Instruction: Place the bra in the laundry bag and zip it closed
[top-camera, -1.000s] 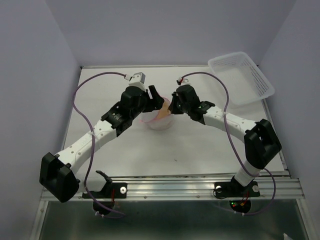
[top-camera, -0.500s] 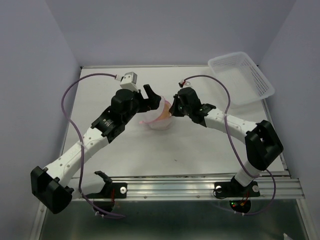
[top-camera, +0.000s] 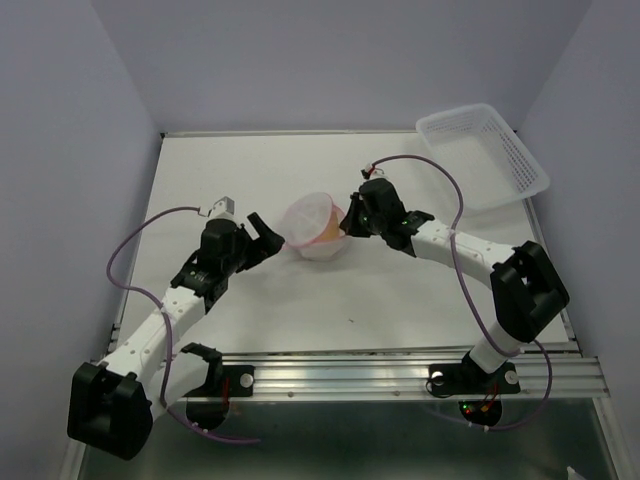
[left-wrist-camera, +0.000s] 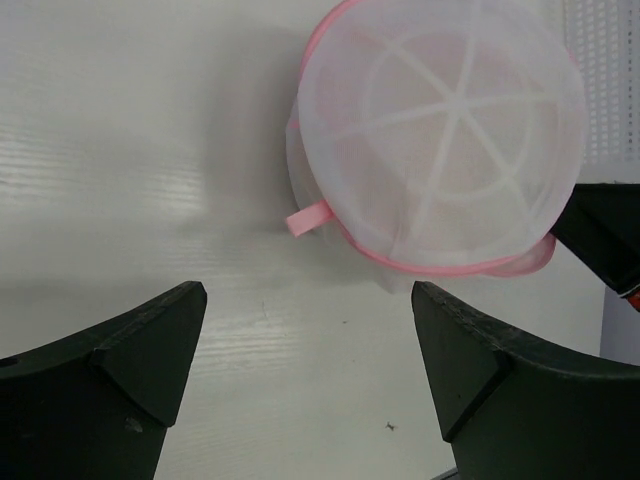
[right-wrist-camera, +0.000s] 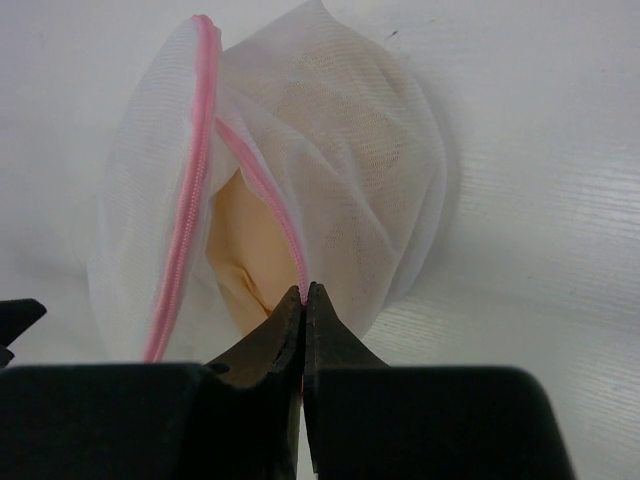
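Note:
The laundry bag (top-camera: 314, 228), a white mesh pouch with a pink zipper rim, sits mid-table. Its round lid (left-wrist-camera: 440, 140) leans over the opening, and a gap remains on the right side. The peach bra (right-wrist-camera: 243, 250) shows inside through that gap. My right gripper (right-wrist-camera: 303, 290) is shut on the pink zipper rim at the bag's right edge (top-camera: 347, 222). My left gripper (top-camera: 264, 234) stands open, a short way left of the bag and touching nothing. In the left wrist view its fingers (left-wrist-camera: 150, 340) frame bare table below the bag, and a pink tab (left-wrist-camera: 305, 218) points toward them.
A white slotted plastic basket (top-camera: 485, 155) rests at the back right corner, partly over the table's edge. Purple cables loop from both wrists. Walls close in the table at left, right and back.
My left gripper opened a little wider and drew back to the near left. The lid has dropped over the opening. The right gripper holds still.

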